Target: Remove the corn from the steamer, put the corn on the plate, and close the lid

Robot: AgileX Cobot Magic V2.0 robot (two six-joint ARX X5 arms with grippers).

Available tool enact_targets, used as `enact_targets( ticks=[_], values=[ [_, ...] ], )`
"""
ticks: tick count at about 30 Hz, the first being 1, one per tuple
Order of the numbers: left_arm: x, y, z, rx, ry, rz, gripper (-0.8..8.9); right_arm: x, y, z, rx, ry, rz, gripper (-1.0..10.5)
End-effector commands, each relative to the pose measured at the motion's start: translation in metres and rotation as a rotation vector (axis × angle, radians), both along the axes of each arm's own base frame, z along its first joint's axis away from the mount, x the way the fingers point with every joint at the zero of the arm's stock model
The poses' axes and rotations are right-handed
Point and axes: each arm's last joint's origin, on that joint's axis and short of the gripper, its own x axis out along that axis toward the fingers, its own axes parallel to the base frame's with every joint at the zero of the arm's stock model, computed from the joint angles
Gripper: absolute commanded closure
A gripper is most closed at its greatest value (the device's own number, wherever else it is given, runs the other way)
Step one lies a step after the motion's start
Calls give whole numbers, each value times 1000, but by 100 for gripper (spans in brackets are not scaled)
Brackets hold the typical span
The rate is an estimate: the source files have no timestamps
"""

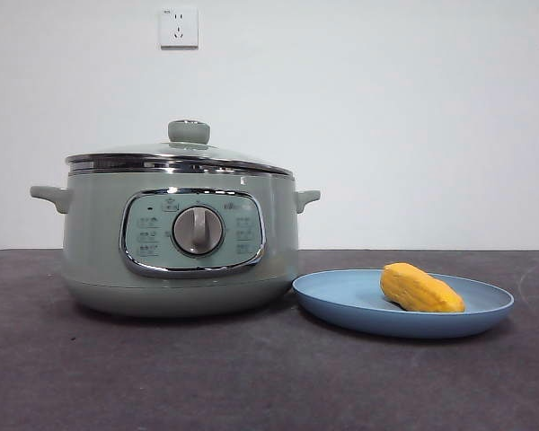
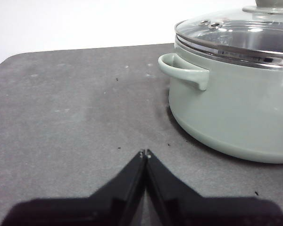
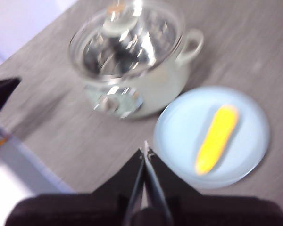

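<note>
We count one steamer (image 1: 180, 247) on the dark worktop (image 1: 251, 377), its one lid (image 1: 181, 154) seated closed. To its right lies one plate (image 1: 341, 305), rim just beside the pot, carrying one corn (image 1: 419, 289). Left gripper (image 2: 145, 153) and right gripper (image 3: 145, 149) both show jaws pressed together, holding nothing.

a dark grey, matte, faintly speckled table (image 1: 251, 377) carries two things directly. on its left stands the large round pale sage-green steamer (image 1: 99, 260). just beside it on the right lies the wide, shallow light-blue plate (image 1: 341, 305), its rim near the steamer's base.
</note>
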Motion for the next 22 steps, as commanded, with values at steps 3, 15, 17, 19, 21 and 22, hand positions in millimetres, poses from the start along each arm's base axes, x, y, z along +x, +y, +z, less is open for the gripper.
enact_targets(
  ticks=[3, 15, 17, 19, 21, 22],
  values=[
    [1, 0, -4, -7, 11, 4, 817, -13, -10, 4, 26, -230, -49, 946],
    [1, 0, -4, -7, 11, 4, 817, -12, -26, -102, 62, -522, -258, 946],
    [1, 0, -4, -7, 11, 4, 817, -11, -28, -122, 46, -516, -315, 946],
    [1, 0, -4, -7, 11, 5, 817, -10, -29, -140, 43, -487, -354, 946],
    [1, 0, -4, -7, 11, 4, 817, -9, -29, -156, 56, -453, -384, 946],
    [1, 0, -4, -7, 11, 4, 817, -9, -30, -162, 61, -441, -404, 946]
  ],
)
